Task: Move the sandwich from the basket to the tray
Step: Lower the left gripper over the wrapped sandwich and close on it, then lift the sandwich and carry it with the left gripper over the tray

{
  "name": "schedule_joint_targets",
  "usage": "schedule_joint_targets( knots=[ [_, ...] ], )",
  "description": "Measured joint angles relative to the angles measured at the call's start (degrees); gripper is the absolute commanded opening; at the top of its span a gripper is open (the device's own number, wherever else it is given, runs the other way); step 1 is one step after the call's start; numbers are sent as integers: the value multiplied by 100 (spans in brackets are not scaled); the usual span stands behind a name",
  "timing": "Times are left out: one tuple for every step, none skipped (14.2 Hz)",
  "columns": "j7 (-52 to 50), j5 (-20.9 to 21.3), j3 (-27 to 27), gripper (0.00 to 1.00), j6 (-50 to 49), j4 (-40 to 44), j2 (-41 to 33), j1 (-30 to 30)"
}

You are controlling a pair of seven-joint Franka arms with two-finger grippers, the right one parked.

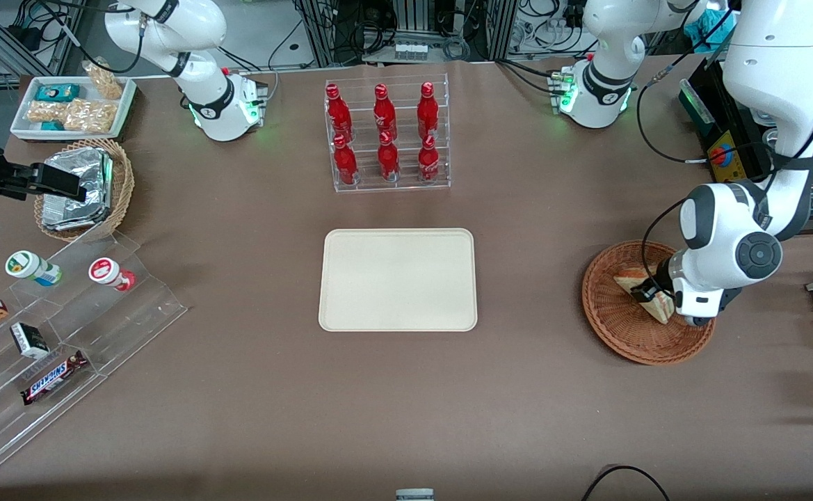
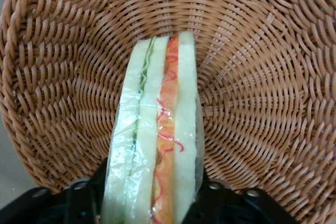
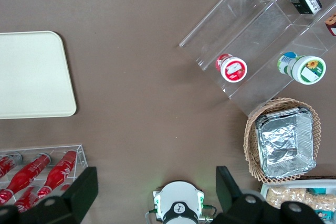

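1. While the gripper (image 2: 149, 203) sits low inside the basket (image 1: 611, 316), its two fingers (image 2: 79, 200) stand on either flat side of the sandwich (image 2: 157, 145), closed to about the wedge's thickness and pressing the clear wrap; I judge it has hold of the sandwich, which stands on edge on the basket's floor, toward the rim nearest the working arm's end of the table.
2. Grip is the first worry; the wrap looks slick and the bread soft, so a light squeeze may let the wedge slide out on the lift, while a hard one may crush the layers or push the filling sideways.
3. Only the middle seems to be held; the pointed end reaches toward the basket's centre, so the wedge could pivot and droop once raised.
4. A low exit is a risk; the raised woven rim could catch the drooping tip and drag the light basket across the table, or knock the sandwich loose.
5. Travel is long; the tray (image 1: 398, 280) lies well apart at the table's middle, bare, and a slip on the way would drop the wedge on the table (image 1: 253, 390).
6. Release too high and the wedge may topple or land against the tray's low rim.
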Motion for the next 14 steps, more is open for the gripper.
schedule_joint_targets(
  knots=[
    [-25, 0, -1, 17, 5, 2, -1, 0],
    [-57, 0, -4, 15, 6, 10, -2, 0],
    [-82, 0, -5, 15, 6, 30, -4, 0],
    [-90, 0, -5, 14, 9, 71, -7, 0],
    [-90, 0, -7, 14, 6, 137, -15, -1],
    [-89, 0, -19, 14, -45, 231, -31, -5],
    [-79, 0, -45, 14, -175, 341, -63, -12],
    [-68, 1, -86, 14, -344, 458, -112, -36],
    [-65, 1, -125, 14, -482, 559, -176, -102],
    [-63, 1, -163, 14, -570, 634, -252, -222],
    [-64, 1, -198, 14, -626, 681, -316, -406],
    [-68, 1, -225, 14, -678, 716, -362, -663],
    [-71, 0, -246, 14, -731, 751, -385, -972],
    [-78, 0, -261, 15, -822, 806, -385, -1329]
  ],
)
